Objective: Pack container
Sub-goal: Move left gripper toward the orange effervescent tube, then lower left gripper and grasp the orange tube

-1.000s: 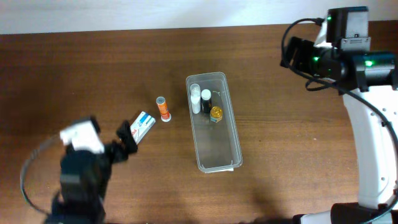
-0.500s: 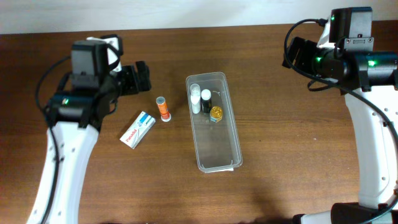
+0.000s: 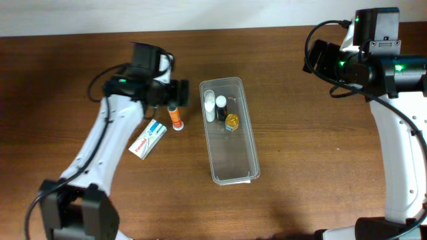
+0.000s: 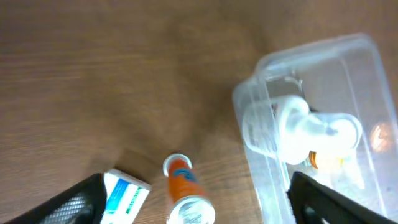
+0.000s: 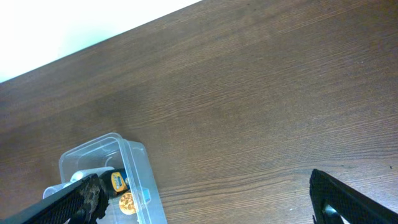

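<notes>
My left claw hangs spread wide and empty over the top end of the orange tube. The tube stands upright on the table between the blue-and-white box and the container. Its long axis points straight up from the table, so I judge my fingers must close across it. The container sits just to the right of this claw, its near half bare. My right claw, also spread and empty, is well apart, so the left is nearer.

1 container, 3 items inside, 1 orange tube, 1 box.
</notes>
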You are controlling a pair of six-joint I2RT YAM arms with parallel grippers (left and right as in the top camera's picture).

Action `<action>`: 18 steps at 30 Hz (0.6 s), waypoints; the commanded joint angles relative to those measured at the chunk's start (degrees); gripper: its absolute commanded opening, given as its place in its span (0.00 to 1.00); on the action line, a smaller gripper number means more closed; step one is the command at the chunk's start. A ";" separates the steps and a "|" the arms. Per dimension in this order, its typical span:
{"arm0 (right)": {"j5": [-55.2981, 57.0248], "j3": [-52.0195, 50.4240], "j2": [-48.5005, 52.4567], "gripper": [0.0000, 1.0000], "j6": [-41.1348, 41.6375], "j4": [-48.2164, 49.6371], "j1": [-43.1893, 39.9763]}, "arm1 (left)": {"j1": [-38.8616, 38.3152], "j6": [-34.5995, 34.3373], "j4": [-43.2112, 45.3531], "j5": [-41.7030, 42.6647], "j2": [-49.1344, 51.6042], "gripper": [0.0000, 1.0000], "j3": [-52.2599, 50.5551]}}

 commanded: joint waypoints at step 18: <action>-0.28 0.52 0.17 0.98 0.07 0.15 -0.20 | -2.05 -1.29 -6.40 -6.64 2.78 0.63 1.11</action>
